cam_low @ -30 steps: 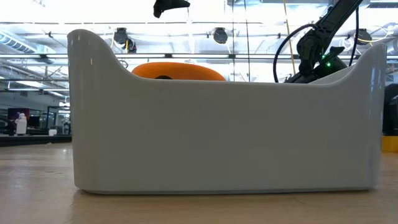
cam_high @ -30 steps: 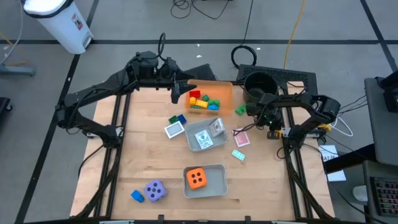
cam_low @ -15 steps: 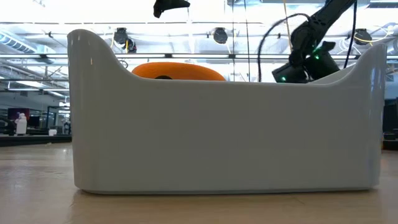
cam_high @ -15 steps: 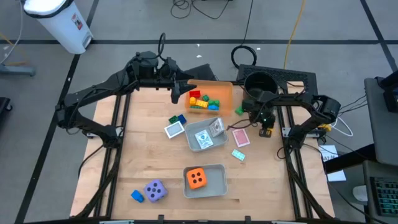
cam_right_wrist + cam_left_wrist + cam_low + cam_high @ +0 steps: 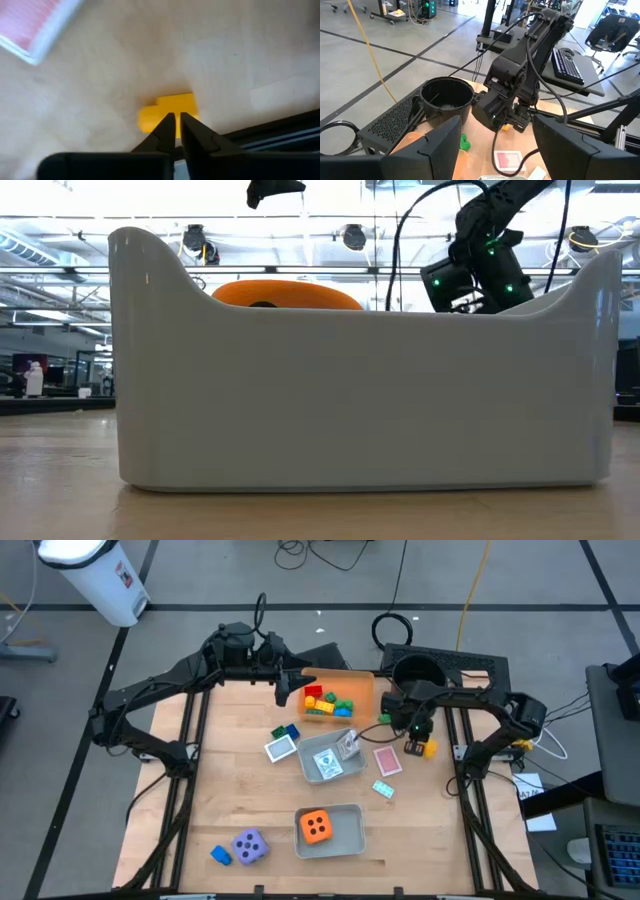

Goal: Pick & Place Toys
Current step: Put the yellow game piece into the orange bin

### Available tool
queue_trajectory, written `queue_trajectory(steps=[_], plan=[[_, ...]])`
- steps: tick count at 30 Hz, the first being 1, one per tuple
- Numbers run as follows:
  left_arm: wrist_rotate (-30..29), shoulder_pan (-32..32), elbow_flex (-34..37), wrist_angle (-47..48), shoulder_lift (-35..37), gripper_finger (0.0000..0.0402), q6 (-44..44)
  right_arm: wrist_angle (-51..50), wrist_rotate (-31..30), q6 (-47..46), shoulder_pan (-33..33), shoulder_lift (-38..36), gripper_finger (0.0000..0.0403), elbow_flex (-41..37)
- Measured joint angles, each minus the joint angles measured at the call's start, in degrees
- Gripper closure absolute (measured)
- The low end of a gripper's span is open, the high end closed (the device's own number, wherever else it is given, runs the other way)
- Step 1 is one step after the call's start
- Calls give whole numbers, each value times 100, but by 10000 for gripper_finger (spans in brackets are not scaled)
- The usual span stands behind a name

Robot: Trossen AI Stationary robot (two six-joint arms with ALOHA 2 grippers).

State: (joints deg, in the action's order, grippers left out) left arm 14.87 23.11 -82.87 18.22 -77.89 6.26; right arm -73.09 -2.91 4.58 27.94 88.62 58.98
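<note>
A yellow brick (image 5: 428, 748) lies on the wood near the table's right edge. My right gripper (image 5: 419, 739) points steeply down just beside it, shut, its tips (image 5: 175, 116) over the brick's (image 5: 170, 111) edge. My left gripper (image 5: 287, 690) hangs open and empty above the orange tray (image 5: 364, 681), which holds several bricks (image 5: 325, 702). A green brick (image 5: 385, 718), a pink card (image 5: 387, 761) and a teal card (image 5: 383, 789) lie flat on the wood. The orange die (image 5: 317, 827) sits in a grey tray (image 5: 352, 840). The purple die (image 5: 249, 846) stands beside a blue brick (image 5: 220, 855). My right gripper comes from above, pointing steeply down, with its shut fingertips (image 5: 167, 122) over the edge of the yellow brick (image 5: 150, 117) nearest them. The brick is far wider than the slit between the fingers and is not pinched across its body. Whether the tips touch it, I cannot tell.
The black pot (image 5: 415, 675) stands at the far right, close behind my right arm. A clear grey tray (image 5: 309, 768) with cards lies mid-table, with a white card (image 5: 281, 748) and two bricks (image 5: 287, 731) to its left. The grey tray's wall (image 5: 360, 400) fills the low view.
My right gripper has gone up and toward the table's left and far side, away from the right edge, and has tipped to point more steeply down. Its fingers have stayed together.
</note>
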Motion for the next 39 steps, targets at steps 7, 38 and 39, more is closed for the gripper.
queue_trajectory(steps=[7, 38, 39], plan=[[2, 0, 0, 2, 0, 149, -2, -176, 615, -939, 263, -4, 282, 65], [8, 2, 0, 175, -2, 149, -159, 115, 136, -5774, 271, -2437, 131, -961], [11, 0, 0, 176, -2, 149, -161, 209, 132, -5858, 271, -2507, 131, -1048]])
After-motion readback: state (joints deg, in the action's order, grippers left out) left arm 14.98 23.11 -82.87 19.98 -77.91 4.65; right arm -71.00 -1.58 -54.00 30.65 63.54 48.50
